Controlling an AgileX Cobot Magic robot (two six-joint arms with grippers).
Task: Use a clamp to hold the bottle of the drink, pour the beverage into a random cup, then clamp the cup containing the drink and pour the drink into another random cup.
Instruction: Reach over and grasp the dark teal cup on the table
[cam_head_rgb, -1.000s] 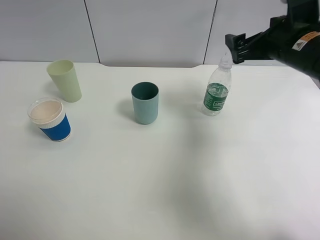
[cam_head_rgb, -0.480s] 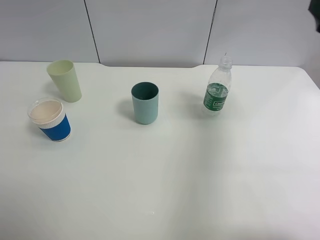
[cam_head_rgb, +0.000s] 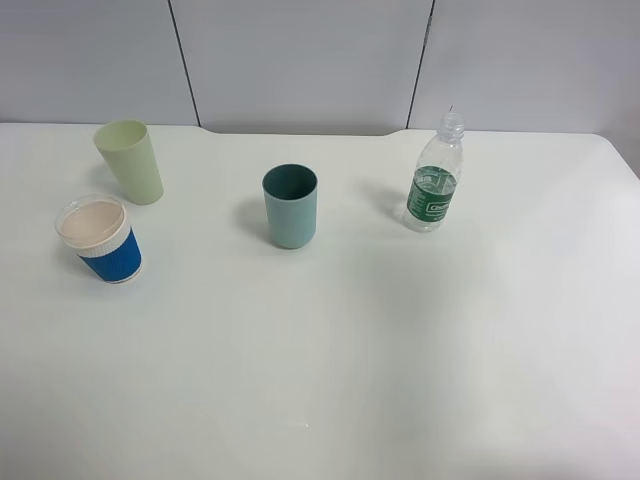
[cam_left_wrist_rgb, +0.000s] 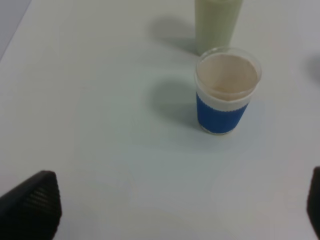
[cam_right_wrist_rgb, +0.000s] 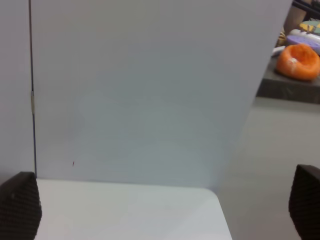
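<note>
Right arm has left the high view since a second ago; the bottle (cam_head_rgb: 434, 185) has not moved on the table (cam_head_rgb: 400, 350).

High view: the bottle stands upright and uncapped at the far right of the table, well apart from the teal cup (cam_head_rgb: 290, 207) at the middle; the pale green cup (cam_head_rgb: 130, 162) stands far left, with a blue-sleeved cup (cam_head_rgb: 100, 241) just in front of it. Left wrist view: the left end effector (cam_left_wrist_rgb: 172, 205) hangs above the table with fingers spread wide, holding nothing; the blue-sleeved cup (cam_left_wrist_rgb: 226, 92) and pale green cup (cam_left_wrist_rgb: 216, 25) stand beyond it. Right wrist view: the right end effector (cam_right_wrist_rgb: 162, 202) is spread wide and empty, facing a grey wall panel (cam_right_wrist_rgb: 140, 90) over the table's corner (cam_right_wrist_rgb: 125, 210).
</note>
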